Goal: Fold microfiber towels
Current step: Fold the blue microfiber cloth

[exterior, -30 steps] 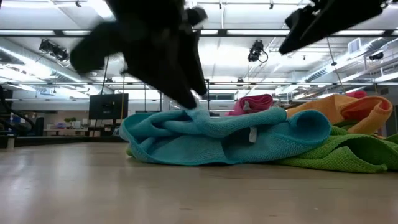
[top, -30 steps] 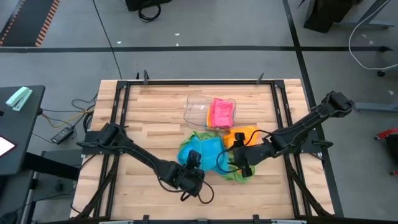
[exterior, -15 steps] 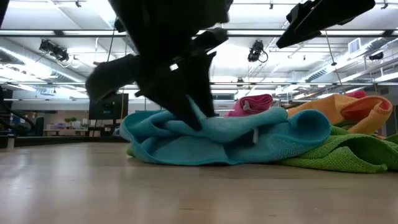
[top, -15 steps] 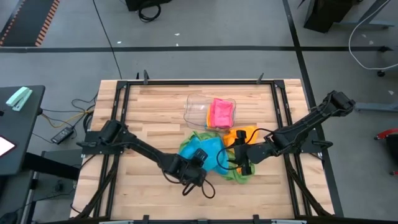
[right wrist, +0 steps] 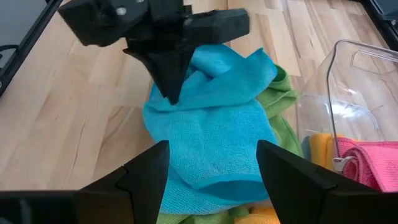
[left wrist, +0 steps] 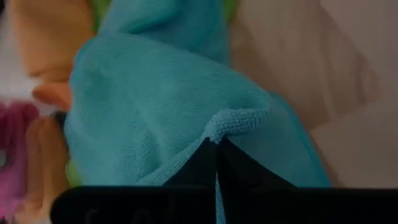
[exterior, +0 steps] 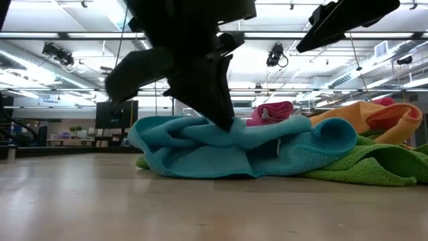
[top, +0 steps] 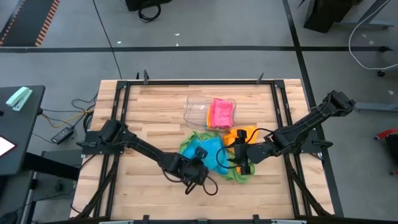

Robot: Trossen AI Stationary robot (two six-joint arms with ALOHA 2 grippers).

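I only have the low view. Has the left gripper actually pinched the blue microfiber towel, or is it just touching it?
Observer: Pinched. The left wrist view shows the left gripper shut on a raised edge of the blue microfiber towel.
Operator: And the right gripper?
Observer: The right gripper is open, raised off the cloth, holding nothing.
Operator: Where does the pink one lie?
Observer: From above, the pink microfiber towel lies inside the clear plastic tray.

- Left gripper (top: 200,167) sits on the near edge of the crumpled blue microfiber towel (top: 202,148) — green cloth (top: 235,174) beneath.
- Right gripper (top: 238,157) hovers beside the orange towel (top: 239,134).
- Pink towel (top: 221,112) lies in the clear plastic tray (top: 196,109).
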